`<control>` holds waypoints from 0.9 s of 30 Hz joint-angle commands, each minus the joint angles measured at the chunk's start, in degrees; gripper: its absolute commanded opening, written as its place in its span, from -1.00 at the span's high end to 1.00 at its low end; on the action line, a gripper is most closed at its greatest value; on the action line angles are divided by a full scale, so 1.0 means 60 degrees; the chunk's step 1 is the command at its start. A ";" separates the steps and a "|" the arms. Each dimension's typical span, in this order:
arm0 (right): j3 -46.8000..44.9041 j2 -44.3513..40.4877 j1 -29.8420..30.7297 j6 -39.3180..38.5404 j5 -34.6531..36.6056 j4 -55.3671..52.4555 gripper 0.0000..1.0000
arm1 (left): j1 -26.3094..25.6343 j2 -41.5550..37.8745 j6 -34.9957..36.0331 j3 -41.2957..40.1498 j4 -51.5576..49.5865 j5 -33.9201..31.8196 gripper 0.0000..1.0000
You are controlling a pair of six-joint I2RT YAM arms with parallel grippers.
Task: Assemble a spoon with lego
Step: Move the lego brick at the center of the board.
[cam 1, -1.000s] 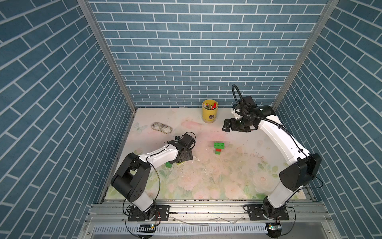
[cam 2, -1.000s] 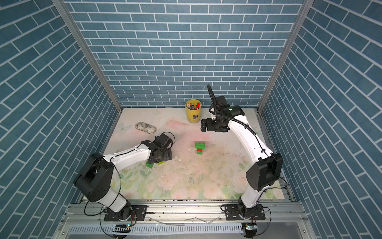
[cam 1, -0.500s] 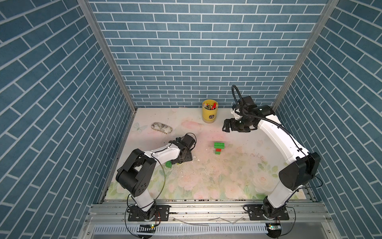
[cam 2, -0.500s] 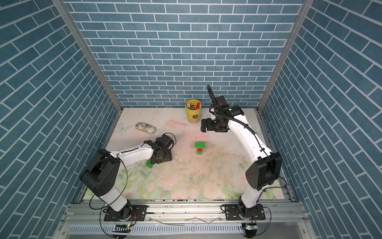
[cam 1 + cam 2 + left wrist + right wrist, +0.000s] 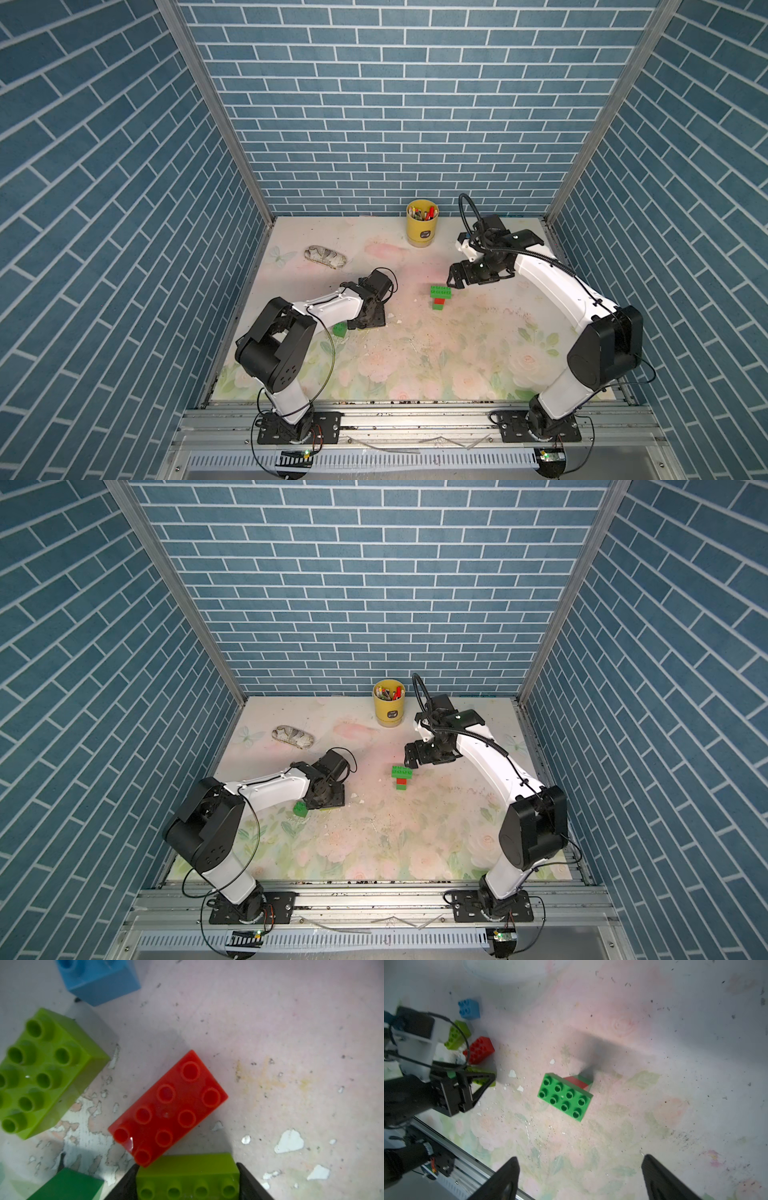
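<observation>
The partly built spoon (image 5: 439, 296) stands mid-table as a small stack: a dark green oblong brick (image 5: 564, 1096) on top of a red and a green one. My right gripper (image 5: 455, 279) hovers just behind it, open and empty (image 5: 580, 1158). Toward the left side of the table my left gripper (image 5: 366, 321) points down into the loose lego. In the left wrist view it (image 5: 186, 1165) is shut on a lime green brick (image 5: 187, 1180), a finger against each end. A red brick (image 5: 168, 1109) touches that brick's corner. Another lime brick (image 5: 41, 1072), a light-blue brick (image 5: 99, 978) and a dark green brick (image 5: 340, 329) lie close by.
A yellow cup of pens (image 5: 421, 226) stands at the back wall. A grey patterned pouch (image 5: 325, 257) lies at the back left. Blue brick-pattern walls close three sides, and a metal rail (image 5: 415, 419) runs along the front edge.
My left gripper's jaws have closed in onto the lime green brick, and the left arm's shoulder has shifted slightly. The right arm has moved lower and a little sideways, its jaws a touch narrower.
</observation>
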 commanded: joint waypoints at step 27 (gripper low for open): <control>-0.0451 0.1142 0.0636 -0.7869 -0.1666 0.2255 -0.41 | -0.0436 -0.2053 0.2058 0.0417 -0.1295 0.0638 -0.76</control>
